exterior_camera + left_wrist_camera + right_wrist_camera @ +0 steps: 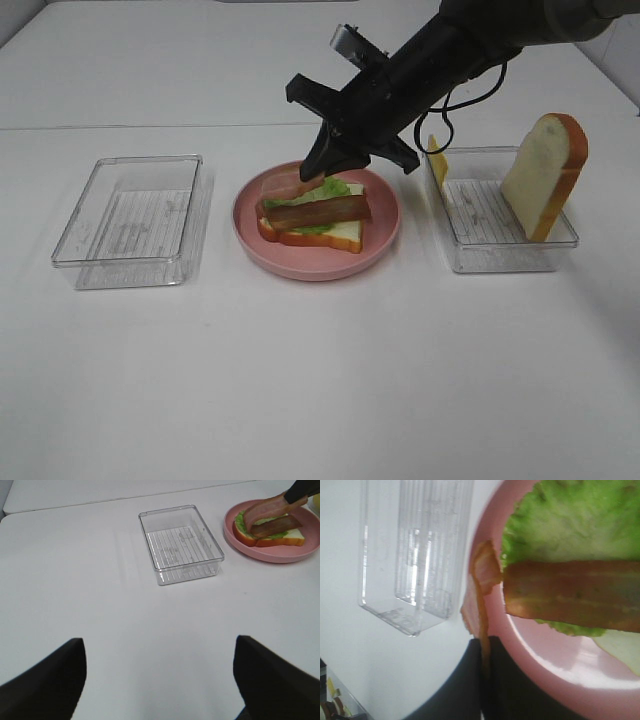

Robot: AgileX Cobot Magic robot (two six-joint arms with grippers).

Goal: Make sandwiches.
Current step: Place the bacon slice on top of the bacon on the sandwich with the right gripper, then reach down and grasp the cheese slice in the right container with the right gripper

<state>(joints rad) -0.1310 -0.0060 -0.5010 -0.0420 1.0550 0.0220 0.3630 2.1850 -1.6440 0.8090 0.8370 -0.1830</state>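
One bacon strip (pixel 318 211) lies across the lettuce (pixel 337 187) and bread slice (pixel 335 236) on the pink plate (pixel 385 238); the second strip (pixel 283 183) hangs at the stack's rear, pinched in the clenched right gripper (pixel 316 168). Next, probably: lower it alongside, then let go. Left gripper (pixel 160 680) idles spread wide, well apart

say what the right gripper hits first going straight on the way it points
Probably the sandwich stack on the pink plate: the right gripper, shut on a bacon strip, points down at its rear edge. Depth is unclear; it might meet the plate rim.
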